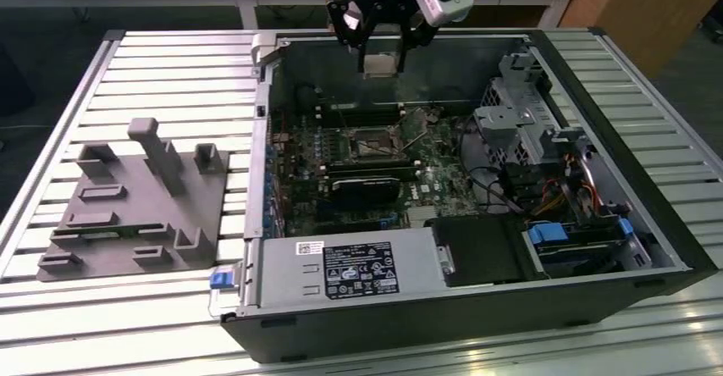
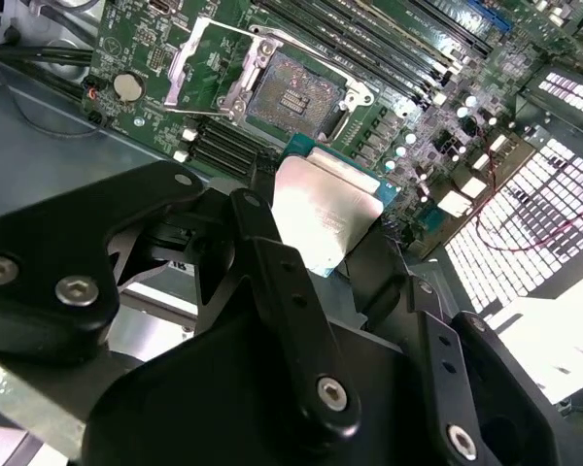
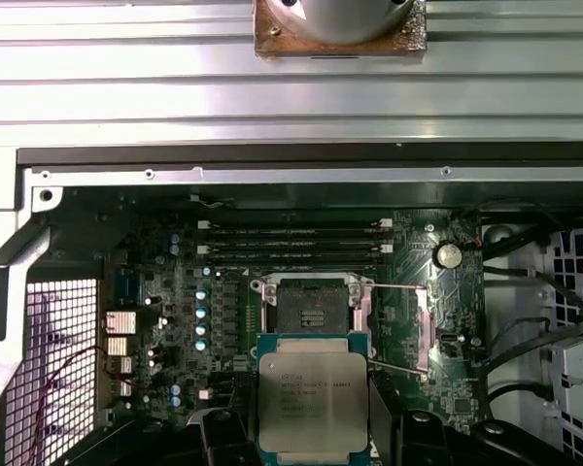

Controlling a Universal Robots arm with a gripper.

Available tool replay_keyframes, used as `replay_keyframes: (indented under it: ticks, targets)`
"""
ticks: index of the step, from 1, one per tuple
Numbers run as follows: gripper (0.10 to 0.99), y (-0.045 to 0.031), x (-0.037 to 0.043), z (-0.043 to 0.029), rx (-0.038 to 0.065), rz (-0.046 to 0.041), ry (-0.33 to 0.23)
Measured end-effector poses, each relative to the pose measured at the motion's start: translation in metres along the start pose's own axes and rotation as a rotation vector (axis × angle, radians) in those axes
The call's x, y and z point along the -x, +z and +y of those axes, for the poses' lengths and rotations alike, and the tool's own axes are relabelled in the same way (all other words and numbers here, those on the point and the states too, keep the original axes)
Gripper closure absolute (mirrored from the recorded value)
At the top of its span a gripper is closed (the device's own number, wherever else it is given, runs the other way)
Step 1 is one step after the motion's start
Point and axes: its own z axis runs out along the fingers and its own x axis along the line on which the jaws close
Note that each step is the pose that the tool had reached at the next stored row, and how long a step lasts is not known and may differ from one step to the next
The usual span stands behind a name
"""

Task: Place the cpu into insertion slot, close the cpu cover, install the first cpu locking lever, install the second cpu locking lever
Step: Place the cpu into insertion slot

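Observation:
My gripper (image 1: 381, 52) hangs above the far side of the open computer case, shut on the cpu (image 1: 381, 63). The cpu is a thin square chip, and its pale metal face (image 2: 325, 218) shows between the black fingers (image 2: 272, 272). In the first wrist view the cpu (image 3: 313, 403) covers the near edge of the insertion slot (image 3: 311, 306). The slot (image 1: 373, 141) lies uncovered on the motherboard, well below the chip, with its dark centre (image 2: 296, 92) showing. The cpu cover (image 2: 199, 63), a silvery frame, is flipped open beside the slot. A thin lever (image 1: 422, 133) stands up at the slot's side.
The case (image 1: 587, 164) lies on a slatted metal table (image 1: 169, 63). A long black card (image 1: 367, 177) sits just in front of the slot, memory slots (image 3: 291, 243) behind it. A drive cage and cables (image 1: 531, 139) are toward the exterior view's right, a grey fixture block (image 1: 130, 202) toward its left.

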Motion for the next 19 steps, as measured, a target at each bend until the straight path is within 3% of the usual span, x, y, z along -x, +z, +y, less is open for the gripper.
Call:
replay_keyframes:
  ticks: [19]
  targets:
    - [0.545,0.0132,0.0002,-0.0012,0.0,0.0,0.0]
